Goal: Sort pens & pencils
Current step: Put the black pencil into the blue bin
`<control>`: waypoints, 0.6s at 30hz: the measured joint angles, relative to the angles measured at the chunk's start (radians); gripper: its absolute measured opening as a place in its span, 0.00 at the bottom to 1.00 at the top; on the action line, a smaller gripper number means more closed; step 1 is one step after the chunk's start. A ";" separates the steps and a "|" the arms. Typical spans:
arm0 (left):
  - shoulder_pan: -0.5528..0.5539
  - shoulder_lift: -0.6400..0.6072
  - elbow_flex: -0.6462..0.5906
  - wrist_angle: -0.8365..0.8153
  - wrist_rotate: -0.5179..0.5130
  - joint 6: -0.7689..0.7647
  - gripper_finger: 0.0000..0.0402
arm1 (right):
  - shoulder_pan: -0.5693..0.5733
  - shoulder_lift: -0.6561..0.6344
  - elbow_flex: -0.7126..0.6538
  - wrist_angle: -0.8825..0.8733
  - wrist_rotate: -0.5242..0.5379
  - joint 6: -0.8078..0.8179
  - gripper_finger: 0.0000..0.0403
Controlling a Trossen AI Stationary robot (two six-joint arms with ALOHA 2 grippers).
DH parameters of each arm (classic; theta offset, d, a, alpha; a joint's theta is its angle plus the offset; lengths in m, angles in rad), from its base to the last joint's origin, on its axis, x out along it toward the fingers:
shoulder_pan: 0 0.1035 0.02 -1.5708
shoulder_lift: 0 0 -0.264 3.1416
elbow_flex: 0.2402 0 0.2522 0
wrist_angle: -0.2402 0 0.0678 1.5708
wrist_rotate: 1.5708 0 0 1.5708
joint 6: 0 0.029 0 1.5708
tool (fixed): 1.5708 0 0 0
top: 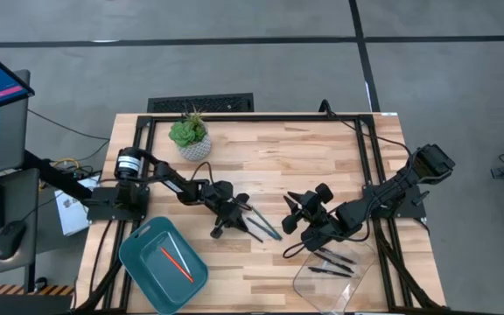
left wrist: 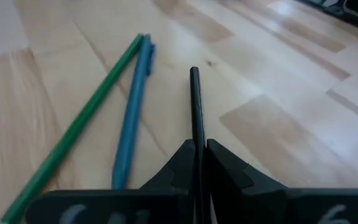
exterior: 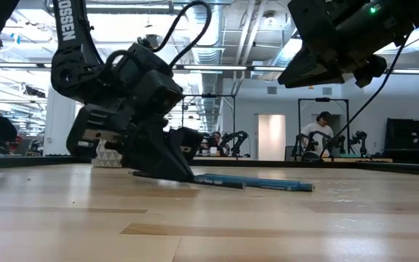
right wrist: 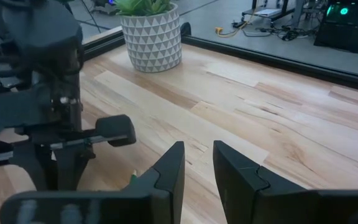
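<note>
My left gripper [top: 237, 211] is down at the table's middle, shut on a black pen [left wrist: 195, 106]. A teal-blue pen [left wrist: 133, 112] and a green pencil [left wrist: 79, 127] lie flat on the wood beside it; the teal pen also shows in the low view [exterior: 268, 183]. An orange-red pencil [top: 175, 261] lies in the blue tray [top: 138, 254]. A few black pens [top: 332, 262] lie in the clear tray [top: 357, 284]. My right gripper [right wrist: 197, 168] [top: 297, 219] is open and empty, raised above the table to the right of the left gripper. My left gripper pinches the black pen between its two fingers at the pen's near part [left wrist: 197, 152]. The fingers slant down from the table's left side, and the pen runs out forward between them. The pen's free end [left wrist: 194, 71] lies low over the wood; in the low view the pen [exterior: 195, 180] rests on the table.
A potted plant [top: 189, 136] stands at the table's far left. The blue tray is at the near left, the clear tray at the near right. Bare wood [top: 296, 157] lies in the far middle. People and other rigs show in the room beyond.
</note>
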 joint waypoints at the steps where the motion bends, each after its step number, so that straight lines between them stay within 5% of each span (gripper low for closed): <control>1: 0.000 -0.007 0.000 -0.002 0.000 0.001 0.04 | 0.000 0.000 0.000 -0.001 0.000 0.000 0.27; 18: 0.002 -0.148 0.110 -0.289 -0.029 0.097 0.04 | 0.000 0.000 0.000 -0.006 0.000 0.000 0.27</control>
